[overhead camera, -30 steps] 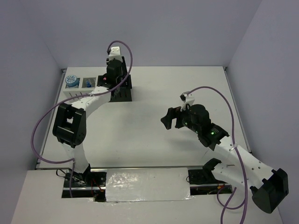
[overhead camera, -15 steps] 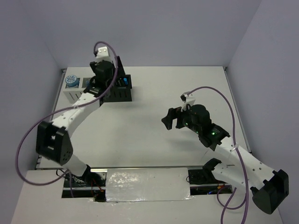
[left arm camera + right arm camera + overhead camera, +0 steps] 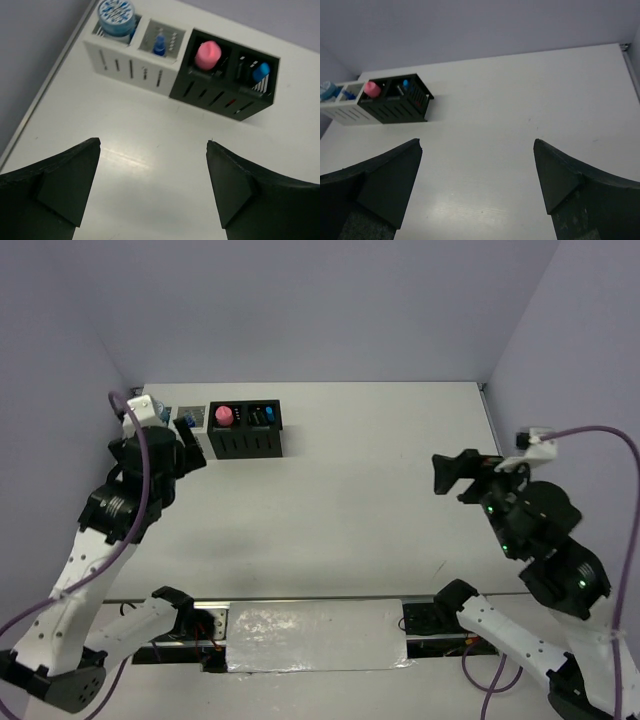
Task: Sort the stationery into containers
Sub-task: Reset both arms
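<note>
A row of four slotted containers stands at the back left: two white boxes (image 3: 131,70) and two black boxes (image 3: 216,96). The far-left white box holds a round blue piece (image 3: 116,17), the second a tiny blue-capped bottle (image 3: 159,44). The first black box (image 3: 245,443) holds a pink-topped tube (image 3: 208,54), the last a blue-capped highlighter (image 3: 260,71). My left gripper (image 3: 192,445) is open and empty, just near-left of the row. My right gripper (image 3: 458,478) is open and empty, raised at the right side. The arm hides most of the white boxes in the top view.
The container row also shows small at the far left of the right wrist view (image 3: 380,102). Purple-grey walls close in the table on the left, back and right. A foil-covered strip (image 3: 315,635) lies at the near edge between the arm bases.
My left arm has drawn back from over the boxes toward the near left. My right arm has pulled back to the right. The pink tube now shows in the first black box.
</note>
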`<state>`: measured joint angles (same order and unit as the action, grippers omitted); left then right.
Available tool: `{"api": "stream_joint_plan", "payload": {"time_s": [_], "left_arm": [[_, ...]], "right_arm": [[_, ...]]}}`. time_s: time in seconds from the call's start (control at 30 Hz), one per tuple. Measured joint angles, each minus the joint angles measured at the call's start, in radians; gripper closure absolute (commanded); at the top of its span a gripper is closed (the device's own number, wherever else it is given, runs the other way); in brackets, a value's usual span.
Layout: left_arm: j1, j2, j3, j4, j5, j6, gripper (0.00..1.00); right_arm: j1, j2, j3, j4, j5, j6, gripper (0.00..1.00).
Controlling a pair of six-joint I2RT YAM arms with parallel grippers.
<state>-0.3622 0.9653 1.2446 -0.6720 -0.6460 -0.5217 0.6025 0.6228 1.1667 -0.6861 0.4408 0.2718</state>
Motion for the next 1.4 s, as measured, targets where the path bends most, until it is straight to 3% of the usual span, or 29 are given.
{"api": "stream_joint_plan", "payload": {"time_s": [0.2, 0.37, 0.67, 1.4], "left_arm": [[0.0, -0.224, -0.054, -0.148, -0.023, 0.023, 0.01], [0.0, -0.371, -0.051, -0.248, -0.026, 0.024, 0.01], [0.0, -0.546, -0.097, -0.379, -0.011, 0.024, 0.01], [0.0, -0.554, -0.064, -0.421, -0.006, 0.025, 0.01]], "right_arm": [[0.006, -0.092, 0.116, -0.157, 0.086, 0.0, 0.0], [0.008, -0.127, 0.113, -0.281, 0.108, 0.0, 0.0], [0.008, -0.196, 0.1, -0.353, 0.122, 0.008, 0.0], [0.008, -0.206, 0.037, -0.345, 0.101, 0.026, 0.0]]}}
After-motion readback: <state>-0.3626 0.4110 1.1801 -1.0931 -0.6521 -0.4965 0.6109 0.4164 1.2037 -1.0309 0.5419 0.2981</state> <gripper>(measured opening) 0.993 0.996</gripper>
